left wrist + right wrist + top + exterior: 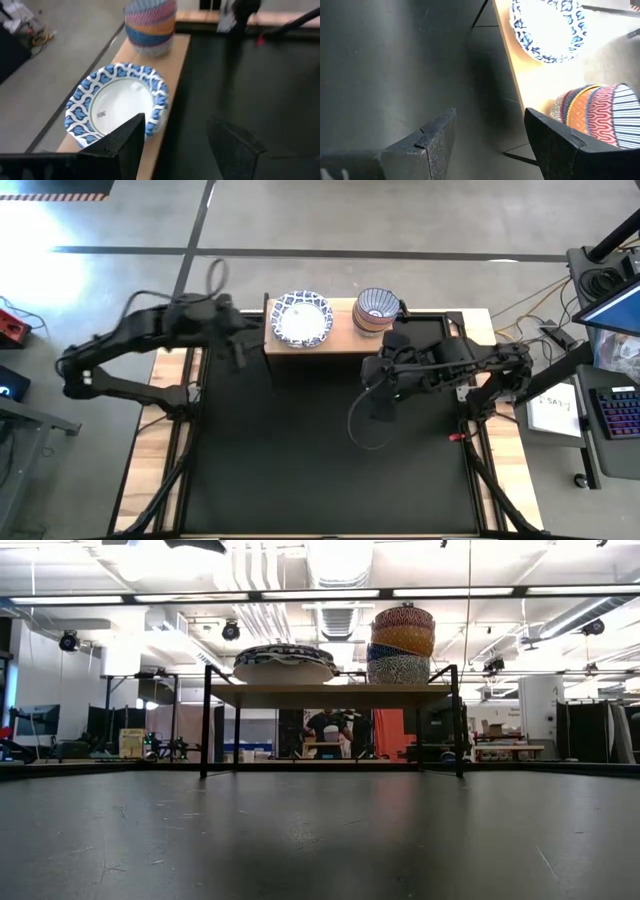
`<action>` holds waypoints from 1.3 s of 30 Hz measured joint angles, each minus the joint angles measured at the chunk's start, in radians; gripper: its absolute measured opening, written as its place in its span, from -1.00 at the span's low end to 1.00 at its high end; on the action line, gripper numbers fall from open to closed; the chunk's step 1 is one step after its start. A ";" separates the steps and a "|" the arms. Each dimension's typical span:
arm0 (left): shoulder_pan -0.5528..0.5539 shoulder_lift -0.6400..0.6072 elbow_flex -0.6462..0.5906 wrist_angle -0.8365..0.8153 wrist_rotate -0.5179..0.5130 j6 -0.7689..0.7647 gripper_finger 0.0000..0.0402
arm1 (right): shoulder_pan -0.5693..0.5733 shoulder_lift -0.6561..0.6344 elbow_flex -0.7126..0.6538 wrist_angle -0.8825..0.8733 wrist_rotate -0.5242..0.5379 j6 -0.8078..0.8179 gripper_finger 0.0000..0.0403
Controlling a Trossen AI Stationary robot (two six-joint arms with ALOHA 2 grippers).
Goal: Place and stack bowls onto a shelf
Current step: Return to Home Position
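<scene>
The wooden-topped shelf (340, 338) stands on thin black legs at the table's far edge. A stack of wide white bowls with blue-patterned rims (301, 319) rests on its left part. A stack of small bowls (376, 310) stands on its right part, the grey patterned one (398, 668) at the bottom by the low view. My left gripper (175, 135) is open, just left of the shelf near the white bowls (116, 105), touching nothing. My right gripper (490, 132) is open over the black tabletop, in front of the small stack (597, 115).
The black tabletop (320, 460) stretches from the shelf to the near edge. A cable loops under the right arm (365, 420). A keyboard and papers (620, 415) lie off the table's right side. A person (328, 730) shows far behind the shelf in the low view.
</scene>
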 joint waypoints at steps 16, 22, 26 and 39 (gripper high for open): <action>-0.148 -0.475 -0.343 0.149 0.000 -0.207 -0.03 | -0.010 -0.412 -0.492 0.289 0.011 0.040 0.11; -0.148 -0.581 -0.500 0.232 0.009 -0.225 -0.03 | -0.010 -0.581 -0.787 0.438 0.010 0.068 0.11; -0.148 -0.637 -0.620 0.317 0.038 -0.227 -0.03 | -0.010 -0.685 -0.966 0.567 0.010 0.068 0.11; -0.147 -0.779 -1.029 0.743 0.069 -0.232 -0.03 | -0.010 -0.965 -1.481 1.030 0.007 0.062 0.11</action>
